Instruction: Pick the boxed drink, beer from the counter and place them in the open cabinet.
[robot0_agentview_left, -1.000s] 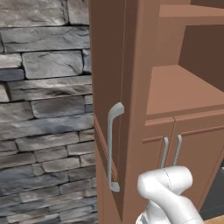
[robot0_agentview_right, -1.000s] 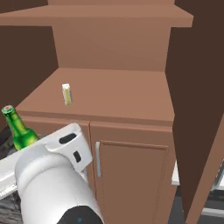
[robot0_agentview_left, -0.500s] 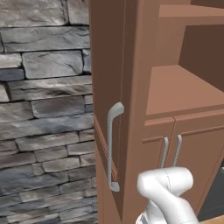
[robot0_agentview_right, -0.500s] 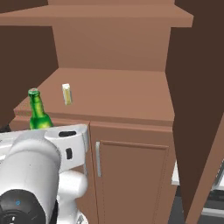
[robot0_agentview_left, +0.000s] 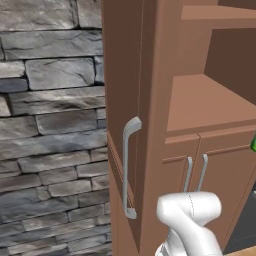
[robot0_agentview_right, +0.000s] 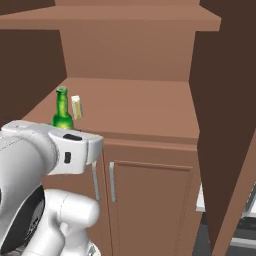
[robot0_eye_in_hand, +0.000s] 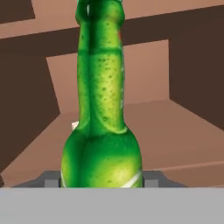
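Green glass is filling the middle of the hand view: the beer is standing upright between the jaws of the gripper, and the gripper is grasping it high on the body. In the right base view the beer is showing its neck above the white hand, in front of the shelf niche of the open cabinet. The boxed drink is standing upright on the niche shelf, just beside the bottle in that view and further into the niche. Below the shelf, the 2 lower doors are closed, with their silver bar handles side by side. In the left base view the open cabinet is standing beside a grey stone wall, and 1 big door with a long handle is swung open towards the wall.
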